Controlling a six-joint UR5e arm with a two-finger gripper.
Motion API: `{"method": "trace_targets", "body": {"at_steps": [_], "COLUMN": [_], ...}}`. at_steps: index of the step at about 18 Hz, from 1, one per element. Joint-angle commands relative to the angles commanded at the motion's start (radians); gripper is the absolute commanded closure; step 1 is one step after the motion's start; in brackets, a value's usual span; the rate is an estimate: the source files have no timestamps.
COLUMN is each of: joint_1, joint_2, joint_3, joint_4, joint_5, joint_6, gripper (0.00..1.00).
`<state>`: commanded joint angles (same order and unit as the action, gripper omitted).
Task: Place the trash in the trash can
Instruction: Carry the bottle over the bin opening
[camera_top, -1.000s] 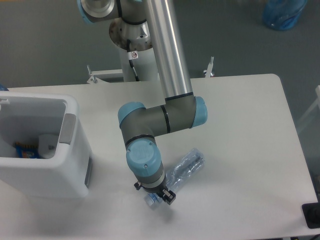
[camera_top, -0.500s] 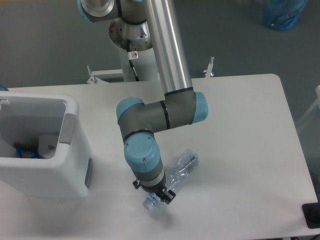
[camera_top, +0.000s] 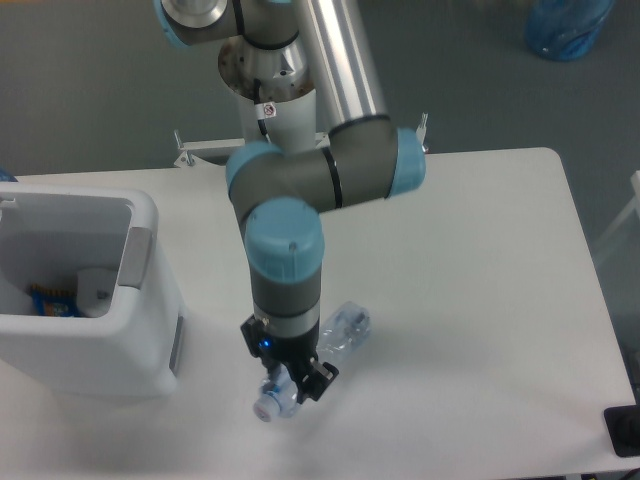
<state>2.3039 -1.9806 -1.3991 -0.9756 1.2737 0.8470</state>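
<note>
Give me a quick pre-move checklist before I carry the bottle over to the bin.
1. Grip: gripper sits at the cap end of the crushed plastic bottle; fingers mostly hidden by the wrist, closure: cannot tell.
2. Bottle off the table: cannot tell from this single view.
3. Trash can upright, opening uncovered: ok.
4. Room inside: some items at the bottom, space above: ok.
5. Table between bottle and bin free of obstacles: ok.

Bottles in my fingers (camera_top: 290, 385): one crushed clear bottle (camera_top: 335, 330)
Trash cans: one white bin (camera_top: 150, 290)
Benches: one white bench (camera_top: 480, 300)
Blue bags on the floor: one (camera_top: 565, 25)
</note>
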Motion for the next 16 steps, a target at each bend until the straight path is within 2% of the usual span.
{"method": "trace_targets", "body": {"at_steps": [3, 9, 16], "joint_1": [0.029, 0.068, 0.111], "joint_2": [0.043, 0.06, 0.092], "joint_3": [0.029, 0.11, 0.124], "joint_4": [0.0, 0.002, 0.002], "joint_5": [-0.182, -0.506, -0.796], "joint_6": [-0.063, -0.244, -0.321], "gripper": [0.44, 0.44, 0.44]}}
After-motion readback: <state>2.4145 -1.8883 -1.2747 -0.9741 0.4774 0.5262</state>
